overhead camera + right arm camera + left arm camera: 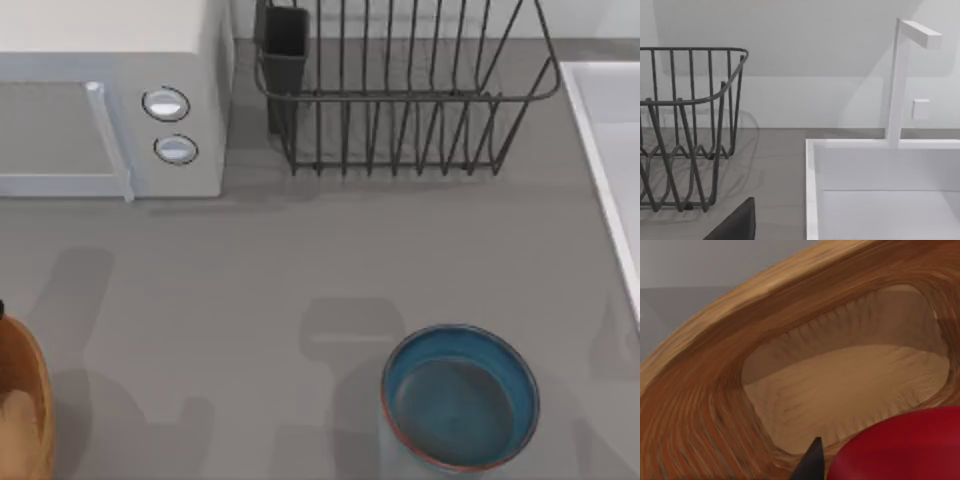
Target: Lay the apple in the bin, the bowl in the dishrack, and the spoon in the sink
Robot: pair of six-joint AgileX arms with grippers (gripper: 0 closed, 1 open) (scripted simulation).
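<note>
**Apple at bin mouth; bowl and rack unattended**

The apple (pixel 905 447), glossy, rigid and light, is seen close above the hollow of the bin (pixel 715 390) in the left wrist view; slippage is judged likely unless it is taken across its widest girth. The left gripper has hold of it. The bin (pixel 25 400) sits at the table's left edge. The bowl (pixel 460 397), glazed and breakable, is best taken at the rim. Open table lies between it and the dishrack (pixel 400 90). The sink (pixel 880 190) lies right of the rack, its raised rim to be cleared
</note>
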